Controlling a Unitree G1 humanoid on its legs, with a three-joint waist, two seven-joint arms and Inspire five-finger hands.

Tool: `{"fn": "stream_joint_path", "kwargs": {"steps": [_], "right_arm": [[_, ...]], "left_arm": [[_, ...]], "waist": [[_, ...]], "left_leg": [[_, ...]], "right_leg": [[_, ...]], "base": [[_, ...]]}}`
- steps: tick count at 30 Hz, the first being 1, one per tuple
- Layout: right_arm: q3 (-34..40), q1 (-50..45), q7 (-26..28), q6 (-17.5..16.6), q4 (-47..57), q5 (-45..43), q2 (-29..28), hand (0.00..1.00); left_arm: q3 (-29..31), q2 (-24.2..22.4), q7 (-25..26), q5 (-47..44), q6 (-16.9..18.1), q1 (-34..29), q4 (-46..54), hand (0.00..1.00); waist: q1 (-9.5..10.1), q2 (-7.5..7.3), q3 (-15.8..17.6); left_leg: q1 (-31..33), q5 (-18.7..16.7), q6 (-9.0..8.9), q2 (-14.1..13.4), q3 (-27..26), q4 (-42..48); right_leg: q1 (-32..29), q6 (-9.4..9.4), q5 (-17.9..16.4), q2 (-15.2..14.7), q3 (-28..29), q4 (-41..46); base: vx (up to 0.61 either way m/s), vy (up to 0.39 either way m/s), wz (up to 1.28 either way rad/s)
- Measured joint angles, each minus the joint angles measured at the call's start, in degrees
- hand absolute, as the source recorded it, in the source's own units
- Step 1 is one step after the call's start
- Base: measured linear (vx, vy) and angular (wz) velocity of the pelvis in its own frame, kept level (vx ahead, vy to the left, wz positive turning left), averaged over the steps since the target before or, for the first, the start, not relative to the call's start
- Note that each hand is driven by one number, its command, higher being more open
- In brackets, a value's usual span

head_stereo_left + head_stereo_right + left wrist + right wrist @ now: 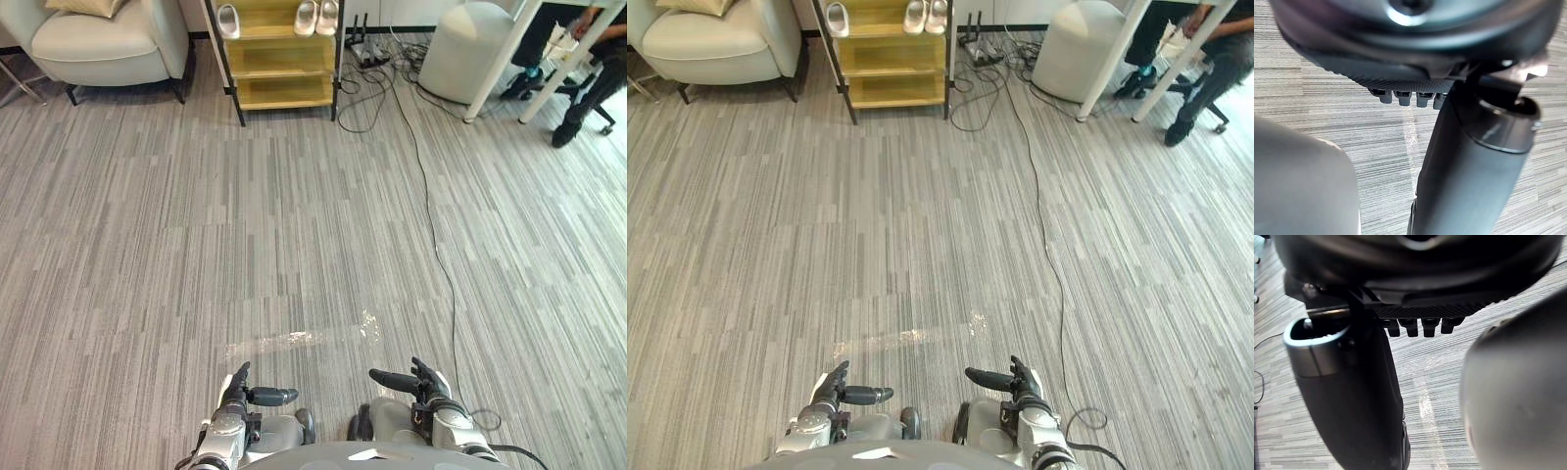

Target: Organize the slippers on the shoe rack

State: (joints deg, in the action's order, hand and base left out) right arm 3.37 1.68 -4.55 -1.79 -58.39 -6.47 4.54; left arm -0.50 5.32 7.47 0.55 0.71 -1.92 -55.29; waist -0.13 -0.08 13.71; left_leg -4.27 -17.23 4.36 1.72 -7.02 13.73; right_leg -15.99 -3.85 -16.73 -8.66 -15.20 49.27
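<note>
Empty hands low, shoe rack [284, 61] far ahead
Left hand [238, 395] and right hand [419, 384] hold nothing, fingers loosely straight; white slippers [315, 17] sit on its top shelf.

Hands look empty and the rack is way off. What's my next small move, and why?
Probably step forward toward the shoe rack. It stands far across the floor, beyond reach, while the left hand and right hand hang low, open and empty. One slipper sits alone at the upper shelf's left, two slippers together at its right.
</note>
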Motion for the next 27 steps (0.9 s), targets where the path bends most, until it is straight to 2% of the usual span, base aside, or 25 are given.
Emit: {"fn": "stream_joint_path", "kwargs": {"steps": [1, 3, 4, 5, 6, 7, 8, 9, 10, 11, 12, 13, 14, 15, 16, 17, 19, 20, 21, 22, 23, 24, 25, 26, 27], "right_arm": [[0.0, 0.0, 0.0, -0.2, 0.3, 0.0, 0.1, 1.00], [0.0, 1.5, 0.1, -0.8, 1.1, 0.0, 0.8, 1.00], [0.0, 1.5, 0.0, -0.8, 1.3, 0.0, 0.8, 1.00], [0.2, 1.6, 0.0, -1.1, 1.7, -0.1, 1.0, 1.00], [0.2, 1.6, 0.0, -1.1, 1.7, -0.1, 1.0, 1.00], [0.6, 1.4, 0.1, -1.1, 1.9, -0.3, 0.8, 1.00], [1.7, 1.9, 0.0, -1.0, 1.6, -0.2, 0.6, 1.00], [2.1, 2.4, 0.0, -1.1, 1.5, -0.2, 0.6, 1.00], [2.3, 2.5, -0.1, -1.1, 1.3, -0.1, 0.5, 1.00], [2.3, 2.3, 0.0, -0.9, 1.2, -0.1, 0.6, 1.00], [2.3, 2.2, 0.0, -0.9, 1.2, -0.1, 0.6, 1.00], [1.9, 1.2, 0.0, -0.8, 1.5, -0.3, 0.3, 1.00], [2.1, 0.6, 0.0, -0.8, 1.4, -0.4, 0.0, 1.00], [2.2, 0.2, -0.3, -0.8, 1.5, -0.5, -0.8, 1.00], [2.3, 0.0, -0.4, -0.8, 1.6, -0.5, -1.2, 1.00], [2.3, -0.5, -0.8, -0.9, 2.7, -1.2, -1.9, 1.00], [2.6, -0.2, -0.9, -0.9, 2.6, -2.6, -2.3, 1.00], [3.5, -0.1, -1.1, -0.9, 2.5, -2.7, -2.5, 1.00], [3.9, 0.1, -1.4, -0.8, 2.4, -2.7, -2.7, 1.00], [4.0, 0.1, -1.4, -0.8, 2.4, -2.7, -2.7, 1.00], [4.5, -0.4, -1.8, -0.9, 2.2, -2.6, -2.3, 1.00], [4.3, -0.2, -2.0, -0.8, 1.0, -2.6, -2.1, 1.00], [4.1, 0.5, -2.1, -0.7, 0.4, -2.6, -2.8, 1.00], [3.8, 0.8, -2.0, -0.7, 0.2, -2.6, -3.1, 1.00], [3.9, 1.1, -2.0, -0.6, 0.1, -2.6, -4.0, 1.00]], "left_arm": [[-0.1, 0.0, 0.1, 0.0, 0.0, 0.2, 0.0, 1.00], [-0.2, -0.2, 0.6, 0.0, 0.0, 0.3, 0.0, 1.00], [-0.3, -0.2, 0.6, 0.0, 0.0, 0.4, 0.0, 1.00], [-0.3, -0.2, 0.7, 0.0, 0.0, 0.2, 0.0, 1.00], [-0.3, -0.2, 0.7, 0.0, 0.0, 0.2, 0.0, 1.00], [-0.2, -0.3, 0.7, 0.0, 0.0, 0.1, -0.1, 1.00], [0.3, -0.8, 0.7, 0.0, 0.0, 0.5, -1.0, 1.00], [0.6, -1.4, 0.6, 0.1, 0.1, 0.8, -1.1, 1.00], [0.9, -2.5, 0.6, 0.1, 0.2, 0.8, -1.1, 1.00], [1.6, -2.6, 0.1, 0.2, 0.2, 1.0, -1.1, 1.00], [1.6, -2.6, 0.1, 0.2, 0.2, 1.0, -1.1, 1.00], [2.4, -2.6, 0.0, 0.2, 0.3, 1.0, -0.9, 1.00], [3.9, -2.8, -0.2, 0.0, 0.5, 0.8, 0.1, 1.00], [5.5, -2.9, -0.2, 0.0, 0.6, 0.9, 2.0, 1.00], [6.0, -2.7, -0.2, 0.0, 0.6, 0.9, 2.7, 1.00], [5.9, -2.4, -0.3, 0.0, 0.8, 1.0, 4.8, 1.00], [5.9, -2.4, -0.3, 0.0, 1.8, 1.4, 6.0, 1.00], [5.8, -2.4, -0.3, -0.1, 1.8, 2.3, 6.2, 1.00], [5.8, -2.3, -0.3, 0.0, 1.7, 3.0, 6.2, 1.00], [5.8, -2.3, -0.3, 0.0, 1.7, 3.1, 6.2, 1.00], [5.2, -2.5, -0.3, 0.0, 1.8, 2.9, 6.2, 1.00], [5.3, -2.8, -0.3, -0.2, 1.8, 2.7, 5.9, 1.00], [5.2, -2.3, -0.2, 0.0, 1.8, 3.4, 5.5, 1.00], [5.3, -2.1, 0.0, 0.0, 1.8, 3.7, 5.5, 1.00], [5.9, -1.2, -0.2, -0.6, 1.7, 4.1, 5.4, 1.00]], "waist": [[-0.22, 0.08, 0.1], [-0.56, 1.59, 1.2], [-0.60, 1.69, 1.3], [-0.76, 1.75, 1.8], [-0.79, 1.68, 1.8], [-0.94, 0.92, 1.6], [-0.79, 2.15, 1.9], [-0.61, 2.71, 2.0], [-0.59, 2.86, 2.0], [-0.65, 3.15, 1.9], [-0.65, 3.18, 1.9], [-0.59, 3.57, 2.1], [-0.11, 3.58, 2.2], [0.43, 2.86, 2.6], [0.68, 2.46, 2.8], [1.42, 1.45, 3.2], [2.15, 1.12, 3.4], [3.24, 0.80, 3.6], [3.54, 0.43, 4.0], [3.55, 0.42, 4.0], [3.67, 0.56, 3.8], [4.93, 0.97, 3.3], [4.76, -0.64, 3.5], [4.65, -1.22, 3.2], [5.06, -2.31, 3.2]], "left_leg": [[-1.1, 0.0, 0.01, -0.2, 0.6, -1.0], [-5.3, 0.0, -0.07, -3.0, 3.0, -5.6], [-5.6, 0.0, -0.07, -3.3, 3.3, -5.9], [-7.4, -0.1, -1.09, -4.7, 4.8, -7.2], [-7.5, -0.2, -1.27, -4.8, 4.9, -7.3], [-8.9, -1.5, -4.11, -5.4, 5.8, -7.3], [-10.6, -2.8, -6.42, -7.2, 6.6, -6.8], [-10.1, -2.2, -7.58, -8.2, 6.6, -5.3], [-8.5, -0.5, -9.89, -8.5, 6.6, -1.0], [-5.5, 2.1, -10.80, -9.0, 6.7, 6.7], [-5.1, 2.3, -10.59, -9.1, 6.7, 7.5], [1.4, 9.4, -10.37, -10.4, 6.7, 24.3], [6.4, 9.2, -11.02, -12.4, 5.7, 36.0], [11.9, 7.0, -10.46, -14.5, 2.8, 45.5], [13.7, 6.4, -10.21, -14.8, 1.9, 46.9], [18.4, 4.8, -8.93, -15.3, -0.8, 47.3], [23.8, 3.0, -8.85, -15.1, -2.5, 42.8], [27.2, 2.7, -8.78, -13.5, -3.2, 34.7], [28.1, 3.6, -8.37, -10.6, -2.9, 24.8], [28.2, 3.6, -8.39, -10.5, -2.9, 24.6], [27.7, 10.2, -8.59, -7.2, -1.2, 8.2], [26.5, 19.4, -5.89, -6.3, -0.3, 5.9], [26.7, 17.8, -4.84, -5.1, -0.9, 6.7], [27.2, 16.9, -4.09, -4.8, -1.0, 7.8], [28.1, 12.7, -2.66, -4.9, -2.0, 13.8]], "right_leg": [[-0.6, 0.19, -0.4, -0.2, -1.0, -0.7], [-5.0, 0.83, -0.3, 1.2, -5.1, -10.7], [-5.5, 0.70, 0.0, 1.5, -5.1, -12.0], [-7.6, 0.71, 4.2, 3.1, -4.6, -20.8], [-7.7, 0.82, 4.7, 3.2, -4.6, -21.8], [-7.8, 2.56, 11.4, 3.7, -3.7, -26.5], [-7.3, 6.81, 14.9, 4.2, -4.6, -23.5], [-7.2, 7.72, 13.1, 4.4, -4.9, -22.1], [-5.8, 7.74, 10.4, 4.4, -5.6, -21.9], [-3.0, 7.63, 8.9, 4.9, -6.5, -23.8], [-2.7, 7.55, 8.9, 5.0, -6.5, -24.0], [3.6, 7.55, 8.3, 6.4, -7.5, -29.1], [7.8, 7.74, 8.1, 7.5, -7.7, -32.2], [13.2, 7.93, 7.9, 8.3, -7.8, -35.7], [14.8, 7.89, 7.8, 8.4, -7.8, -36.7], [18.9, 7.69, 7.7, 8.4, -7.7, -40.0], [22.0, 7.51, 7.7, 8.5, -7.5, -43.4], [24.3, 6.56, 7.3, 8.0, -7.0, -45.1], [26.4, 4.73, 6.2, 6.7, -6.8, -45.7], [26.5, 4.70, 6.2, 6.6, -6.8, -45.7], [28.7, 2.82, 4.8, 5.8, -6.2, -46.5], [29.9, 1.44, 3.3, 5.6, -4.0, -46.9], [30.1, 1.41, 3.2, 4.2, -3.4, -47.2], [29.9, 1.27, 3.6, 3.6, -2.8, -46.9], [30.3, 0.66, 4.0, 2.1, 0.3, -45.1]], "base": [[0.33, 0.000, 0.47], [0.41, -0.053, 0.49], [0.50, -0.138, 0.57], [0.37, -0.136, 0.42], [0.47, -0.181, 0.66], [0.58, -0.242, 0.58], [0.59, -0.252, 0.63], [0.70, -0.322, 0.48], [0.55, -0.274, 0.37], [0.66, -0.326, 0.30], [0.53, -0.252, 0.37], [0.51, -0.253, 0.28], [0.48, -0.228, 0.31], [0.48, -0.223, 0.11], [0.45, -0.175, 0.04], [0.34, -0.121, -0.01], [0.50, -0.063, -0.14], [0.51, 0.028, -0.20], [0.36, 0.076, -0.12], [0.38, 0.132, -0.09], [0.62, 0.227, -0.42], [0.52, 0.200, -0.39], [0.44, 0.154, -0.28], [0.55, 0.182, 0.00], [0.65, 0.215, -0.12]]}}
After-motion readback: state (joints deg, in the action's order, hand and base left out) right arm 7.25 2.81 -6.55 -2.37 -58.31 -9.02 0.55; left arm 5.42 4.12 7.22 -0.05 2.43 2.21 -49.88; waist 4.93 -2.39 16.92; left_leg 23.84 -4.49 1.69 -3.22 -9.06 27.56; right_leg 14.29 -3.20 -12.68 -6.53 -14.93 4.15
